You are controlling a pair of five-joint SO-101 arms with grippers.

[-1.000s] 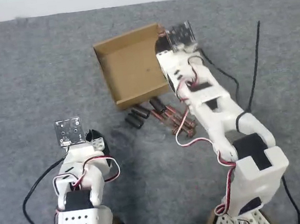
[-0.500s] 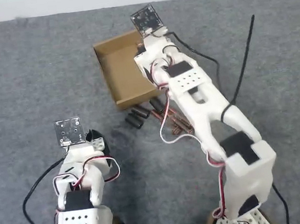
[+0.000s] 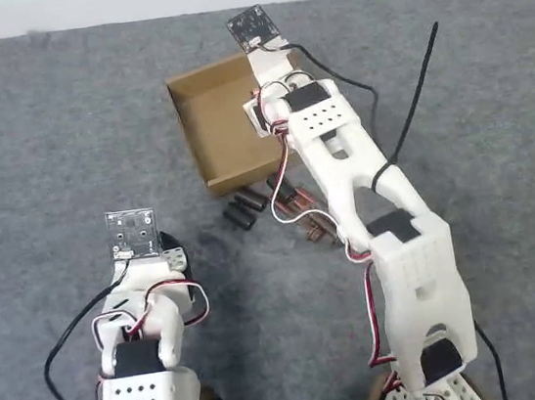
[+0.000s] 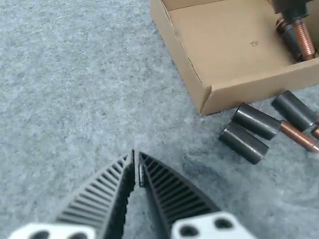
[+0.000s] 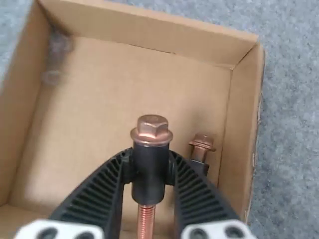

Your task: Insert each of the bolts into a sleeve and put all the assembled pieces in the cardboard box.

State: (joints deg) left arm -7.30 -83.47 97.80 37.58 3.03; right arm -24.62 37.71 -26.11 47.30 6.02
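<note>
1. Bolt (image 5: 151,130) sits through a black sleeve (image 5: 148,172). The right claw (image 5: 148,158) is clamped on that sleeve and holds the pair over the floor of the box (image 5: 149,30), bolt head pointing away from the wrist.
2. A second piece (image 5: 201,148), also a bolt in a sleeve, rests inside the box near a side wall, just beside the held one.
3. Left claw (image 4: 136,157) is pinched together on nothing, low over the grey bench (image 4: 75,74), well apart from the box.
4. Three loose sleeves (image 4: 247,143) lie on the bench just outside the box's front wall. One has a copper shaft lying next to its end.
5. More bolts (image 3: 315,223) lie beside those sleeves, partly under the right arm.
</note>
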